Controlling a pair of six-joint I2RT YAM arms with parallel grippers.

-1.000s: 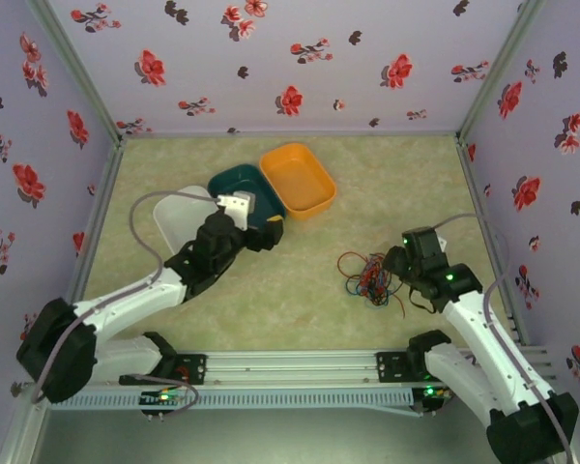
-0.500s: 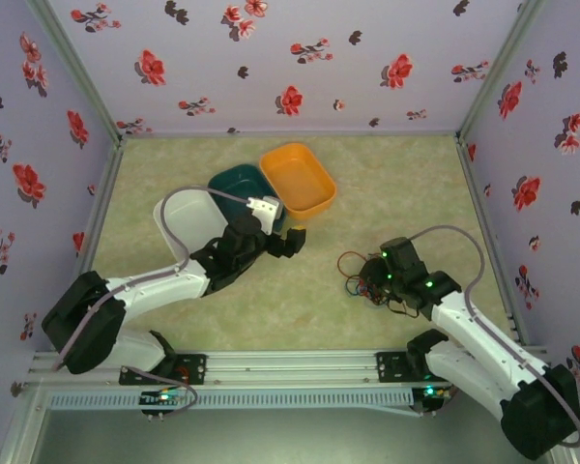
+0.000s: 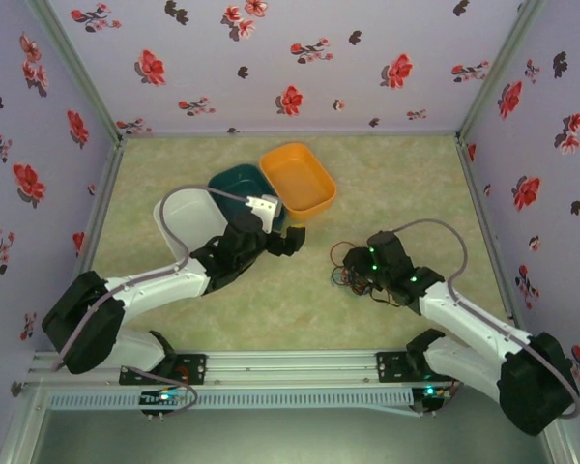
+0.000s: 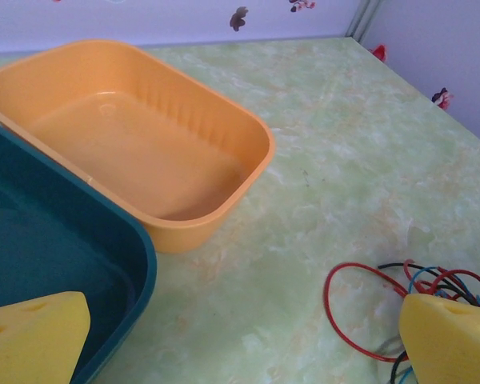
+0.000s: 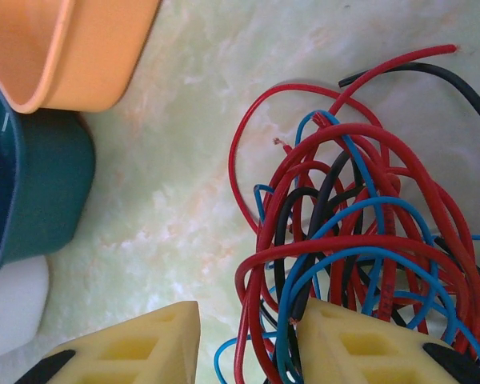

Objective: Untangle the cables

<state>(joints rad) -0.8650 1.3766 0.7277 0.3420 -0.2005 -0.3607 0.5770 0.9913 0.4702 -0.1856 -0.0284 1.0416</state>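
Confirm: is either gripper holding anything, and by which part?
Nothing held. Left gripper open, empty. Right gripper open; some strands of the cables sit between its jaws, unclamped.

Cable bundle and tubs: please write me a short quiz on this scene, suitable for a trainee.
1. Which tub stands between the white tub and the orange tub?
2. True or false: the cable bundle lies inside the orange tub.
3. In the right wrist view, the right claw is:
A. open, with wires of the bundle between its fingers
B. shut on the rim of a tub
C. shut, with nothing between its fingers

Key: 1. the teal tub; 2. false, it lies on the table; 3. A.
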